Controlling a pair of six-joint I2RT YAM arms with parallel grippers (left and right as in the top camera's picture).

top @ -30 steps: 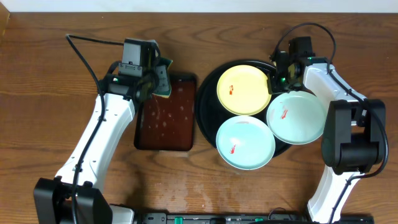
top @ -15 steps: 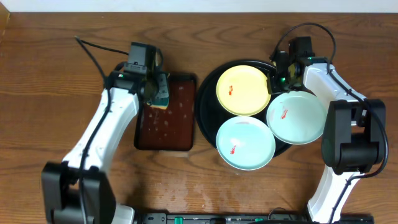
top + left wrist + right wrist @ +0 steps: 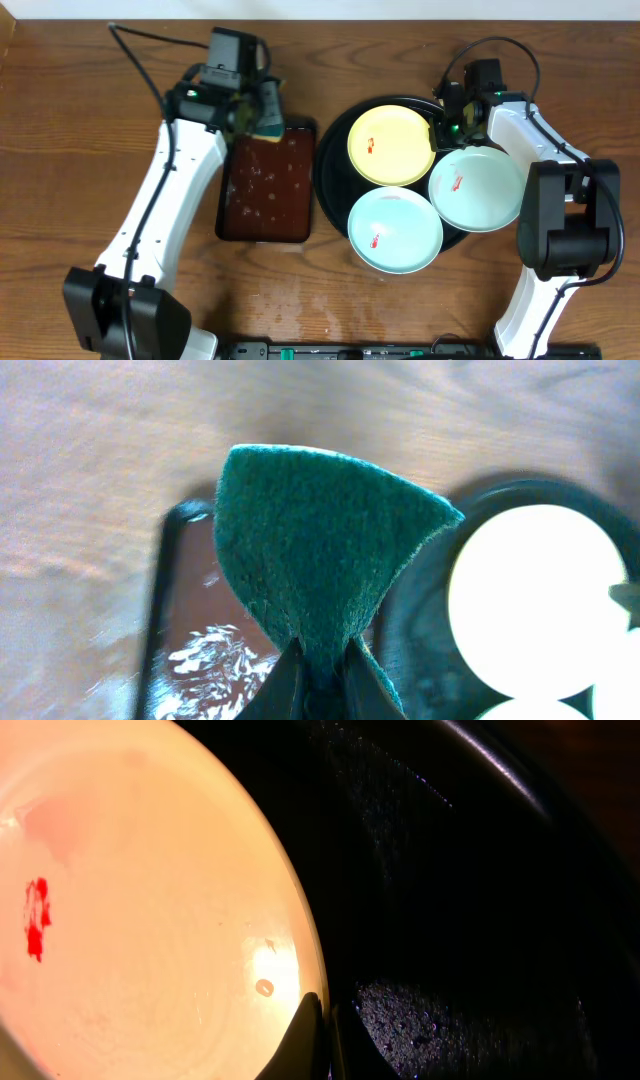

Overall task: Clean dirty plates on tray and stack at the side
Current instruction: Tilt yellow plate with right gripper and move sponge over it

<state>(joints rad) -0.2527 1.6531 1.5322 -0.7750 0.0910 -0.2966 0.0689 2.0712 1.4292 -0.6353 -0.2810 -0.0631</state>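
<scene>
Overhead, three smeared plates sit unstacked on the tray as my left gripper clamps a sponge, right gripper closed on the yellow plate's rim.

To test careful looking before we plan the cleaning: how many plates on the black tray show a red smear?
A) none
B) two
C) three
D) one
C: the yellow plate, the lower mint plate and the right mint plate on the tray each carry a red mark.
</scene>
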